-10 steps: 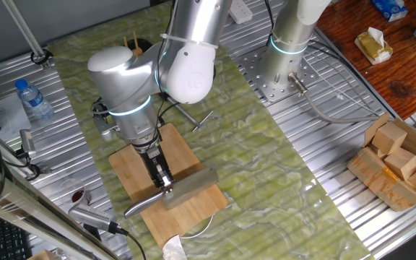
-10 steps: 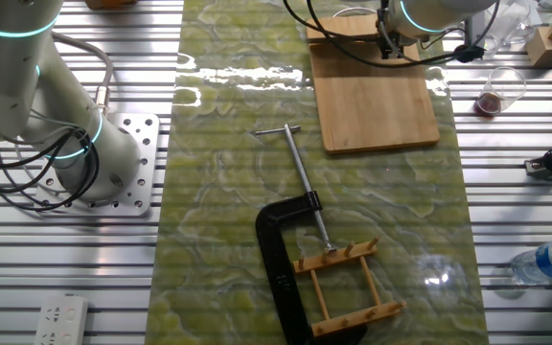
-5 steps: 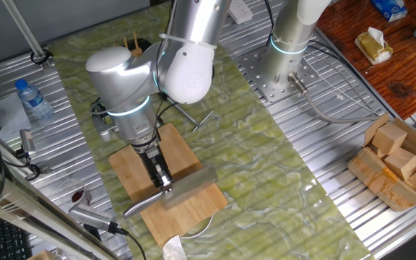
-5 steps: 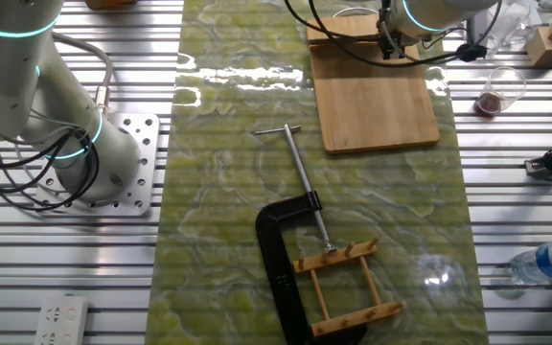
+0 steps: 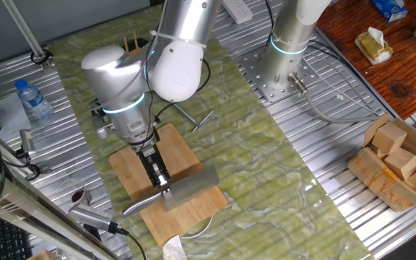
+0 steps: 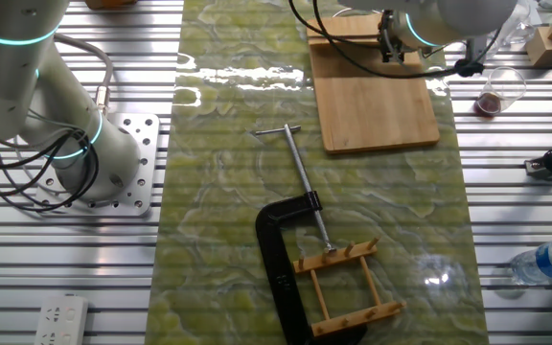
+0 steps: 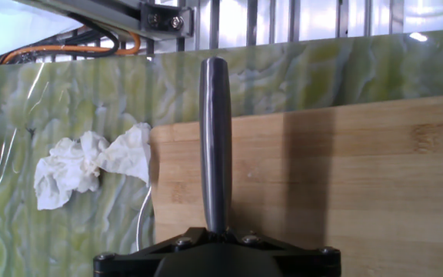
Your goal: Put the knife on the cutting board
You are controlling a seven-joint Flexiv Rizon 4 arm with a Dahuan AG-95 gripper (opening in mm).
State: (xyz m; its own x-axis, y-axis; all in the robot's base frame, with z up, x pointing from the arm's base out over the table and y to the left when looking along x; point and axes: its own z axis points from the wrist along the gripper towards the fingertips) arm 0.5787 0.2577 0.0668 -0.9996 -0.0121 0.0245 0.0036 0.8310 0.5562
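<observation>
Near the counter's front edge: the knife [image 5: 173,193] is held just above the cutting board [image 5: 139,170], which sits on the green marbled mat [image 5: 266,159].
Long axis: the knife runs crosswise over the board; its broad blade reaches the board's right edge, and its slim handle points left and pokes past the board's left edge.
Gripper [image 5: 164,189]: comes down from above at the spot where handle meets blade; its fingers are clamped on the knife.
Hand view: the handle [image 7: 215,146] stretches straight away from the camera over the board [image 7: 375,192], toward the mat's edge; a crumpled white tissue [image 7: 83,165] lies on the mat just left of the board.
Other fixed view: only the board's bare half [image 6: 377,105] shows; the arm hides the knife. Nearer the counter's middle lie a black C-clamp [image 6: 286,249] and a wooden peg rack [image 6: 348,287], touching each other.
</observation>
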